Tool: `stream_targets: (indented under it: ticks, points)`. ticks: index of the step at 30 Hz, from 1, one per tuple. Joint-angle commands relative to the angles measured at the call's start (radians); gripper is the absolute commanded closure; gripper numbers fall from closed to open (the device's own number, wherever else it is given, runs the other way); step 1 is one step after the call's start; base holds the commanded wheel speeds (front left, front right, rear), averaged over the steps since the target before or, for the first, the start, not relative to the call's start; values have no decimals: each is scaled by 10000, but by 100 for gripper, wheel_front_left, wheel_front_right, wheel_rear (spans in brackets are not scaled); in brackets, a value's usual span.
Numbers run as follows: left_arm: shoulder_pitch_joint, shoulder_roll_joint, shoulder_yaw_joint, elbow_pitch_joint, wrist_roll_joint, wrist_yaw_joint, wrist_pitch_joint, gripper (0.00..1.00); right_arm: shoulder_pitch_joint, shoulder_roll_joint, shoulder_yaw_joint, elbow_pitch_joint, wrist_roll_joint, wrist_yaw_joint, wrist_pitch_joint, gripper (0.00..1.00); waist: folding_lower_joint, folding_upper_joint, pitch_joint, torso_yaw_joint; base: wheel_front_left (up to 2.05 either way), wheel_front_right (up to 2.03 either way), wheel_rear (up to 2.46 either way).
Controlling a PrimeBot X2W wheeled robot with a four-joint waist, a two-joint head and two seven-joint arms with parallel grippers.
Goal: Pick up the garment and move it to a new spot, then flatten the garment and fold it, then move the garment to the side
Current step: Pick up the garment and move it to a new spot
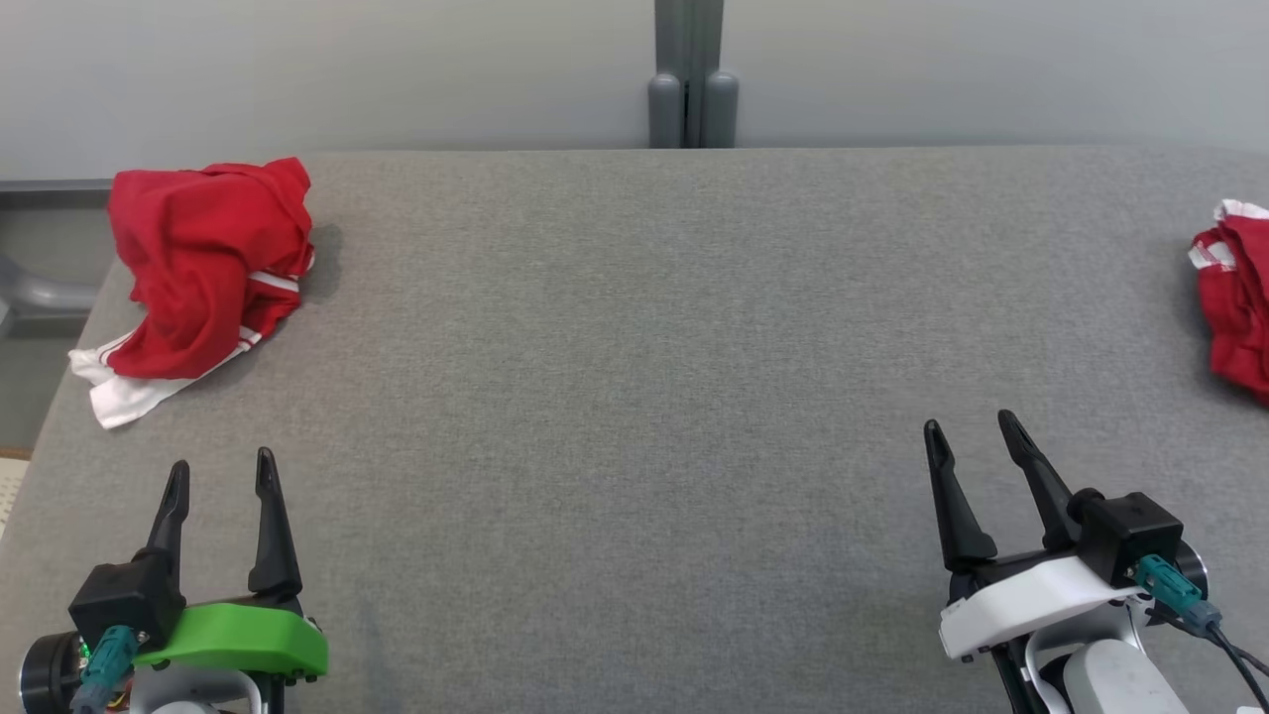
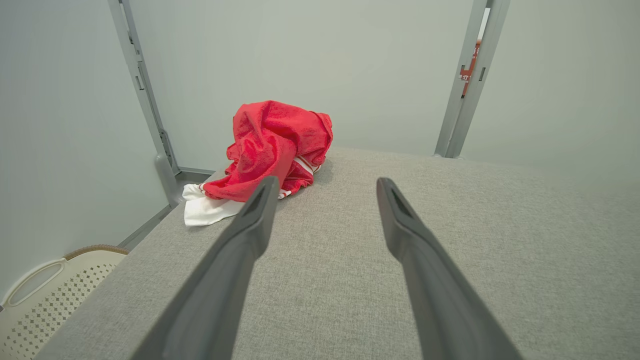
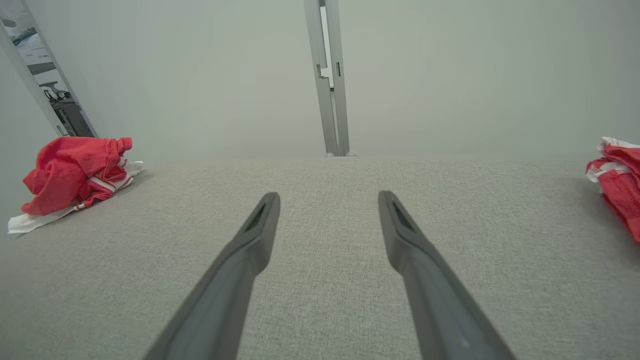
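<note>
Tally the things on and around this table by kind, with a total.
Red-and-white garments: 2 (left garment, crumpled; right garment, partly out of frame)
Grippers: 2 (left gripper, right gripper, both open and empty)
Basket, cream, perforated: 1
Table, grey fabric top: 1
Total: 6

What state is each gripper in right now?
Left gripper: open, holding nothing.
Right gripper: open, holding nothing.
</note>
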Motion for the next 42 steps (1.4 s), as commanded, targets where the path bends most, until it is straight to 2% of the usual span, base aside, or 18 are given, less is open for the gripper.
stream_targets:
  ticks: [1, 13, 25, 34, 42]
  points:
    - [8, 51, -20, 0, -76, 20, -18, 0, 117, -23, 4, 26, 14, -15, 2, 0, 0, 0, -37, 427, 0, 0, 0]
    - [156, 151, 16, 32, -172, 97, -10, 0, 70, -2, 125, 133, 42, -15, 22, 0, 0, 0, -84, 1628, 0, 0, 0]
    - [281, 269, 31, -57, -231, 214, 37, 0, 72, 79, 229, 237, 45, -15, 6, 0, 0, 0, -141, 2486, 0, 0, 0]
    - [346, 318, 91, -118, -328, 318, 35, 0, -22, 65, 287, 293, 54, -15, -3, 0, 0, 0, -121, 2707, 0, 0, 0]
    - [336, 269, 143, -127, -440, 388, 15, 0, -93, -3, 364, 295, 50, -15, 42, 0, 0, 0, -25, 2474, 0, 0, 0]
